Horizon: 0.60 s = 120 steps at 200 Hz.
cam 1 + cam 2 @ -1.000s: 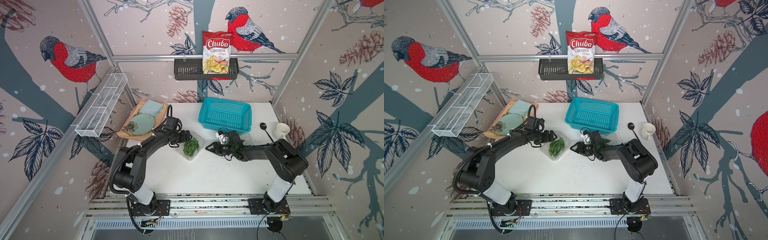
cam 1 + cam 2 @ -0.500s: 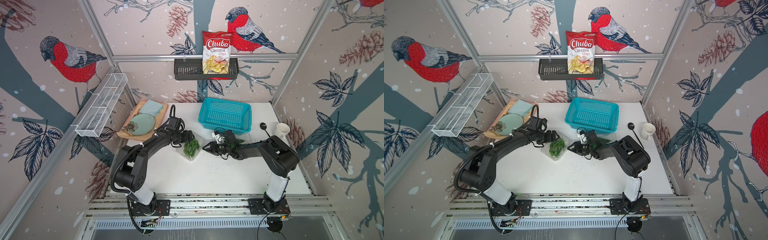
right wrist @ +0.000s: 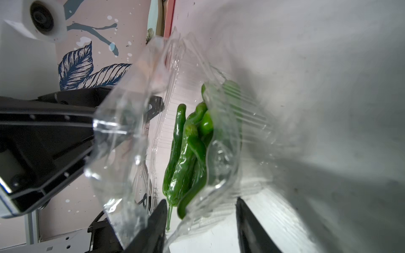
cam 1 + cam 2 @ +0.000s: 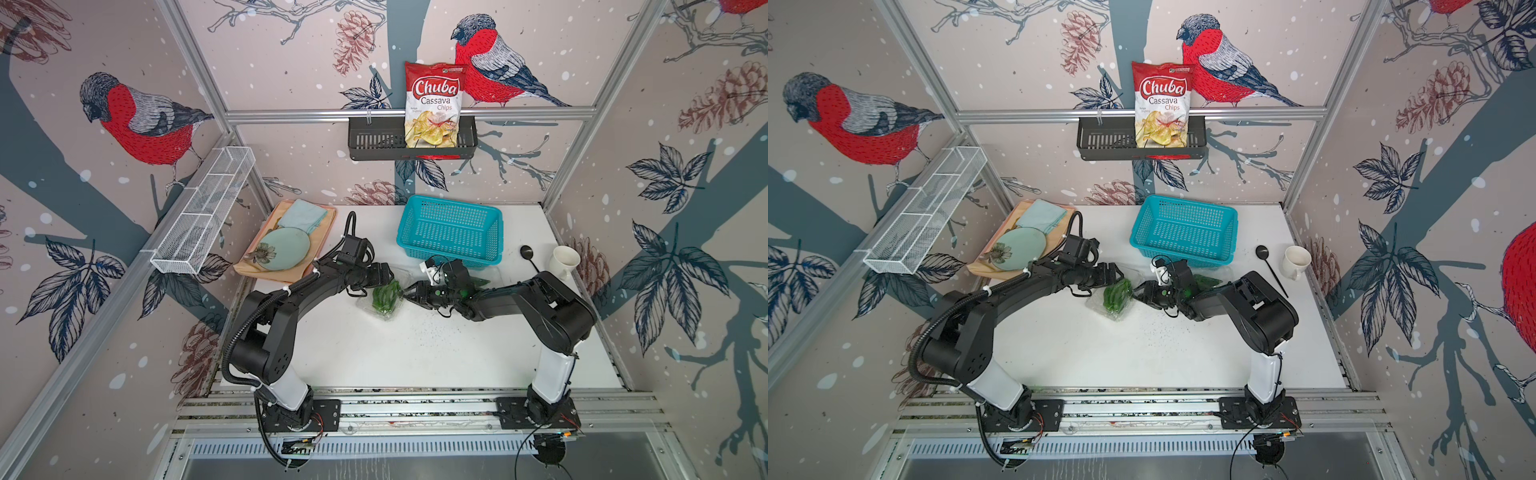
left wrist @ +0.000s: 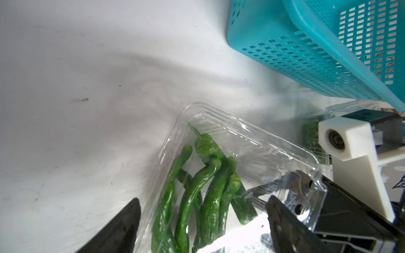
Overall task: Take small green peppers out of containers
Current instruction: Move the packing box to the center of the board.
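Crumpling looms if either squeezes: slim glossy green peppers point(image 4: 385, 296) fill the thin clear plastic clamshell box point(image 4: 374, 309) mid-frame in both top views, straddled by wide-spread left gripper point(image 5: 203, 199) and half-spread right gripper point(image 3: 200, 200).

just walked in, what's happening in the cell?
Both arms are working one clear clamshell mid-table. The left gripper straddles one end with jaws wide; the right gripper has its jaws apart around the other end, grip unclear. The lid looks partly open; the small green peppers lie inside.
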Each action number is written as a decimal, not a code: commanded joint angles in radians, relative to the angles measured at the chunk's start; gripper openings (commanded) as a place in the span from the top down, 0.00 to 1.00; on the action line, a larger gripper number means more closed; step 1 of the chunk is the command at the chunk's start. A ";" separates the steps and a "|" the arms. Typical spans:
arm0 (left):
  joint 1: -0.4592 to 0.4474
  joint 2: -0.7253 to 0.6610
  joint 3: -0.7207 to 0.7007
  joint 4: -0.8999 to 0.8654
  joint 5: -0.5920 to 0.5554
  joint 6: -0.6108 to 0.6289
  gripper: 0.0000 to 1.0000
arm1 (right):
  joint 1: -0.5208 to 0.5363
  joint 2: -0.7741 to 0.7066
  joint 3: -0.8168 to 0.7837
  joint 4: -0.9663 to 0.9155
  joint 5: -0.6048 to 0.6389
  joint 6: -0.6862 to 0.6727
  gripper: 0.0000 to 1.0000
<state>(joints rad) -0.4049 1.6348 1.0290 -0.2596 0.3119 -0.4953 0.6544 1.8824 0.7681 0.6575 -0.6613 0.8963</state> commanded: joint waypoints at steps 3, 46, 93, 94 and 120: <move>-0.008 -0.008 -0.004 0.023 0.001 -0.026 0.13 | -0.003 0.008 0.016 -0.001 0.002 0.008 0.51; -0.044 -0.040 0.013 -0.019 -0.149 -0.018 0.11 | -0.010 0.000 0.046 -0.143 0.044 -0.039 0.62; -0.166 -0.081 0.077 -0.148 -0.504 -0.005 0.08 | -0.011 0.024 0.093 -0.225 0.034 -0.063 0.73; -0.169 -0.082 0.078 -0.150 -0.511 -0.005 0.08 | -0.011 0.023 0.094 -0.226 0.034 -0.064 0.73; -0.224 -0.136 0.075 -0.191 -0.631 -0.019 0.03 | -0.011 0.025 0.115 -0.266 0.029 -0.076 0.78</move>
<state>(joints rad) -0.5934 1.5375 1.0992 -0.3737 -0.1150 -0.4976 0.6441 1.9003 0.8654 0.4587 -0.6334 0.8532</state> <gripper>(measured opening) 0.945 0.229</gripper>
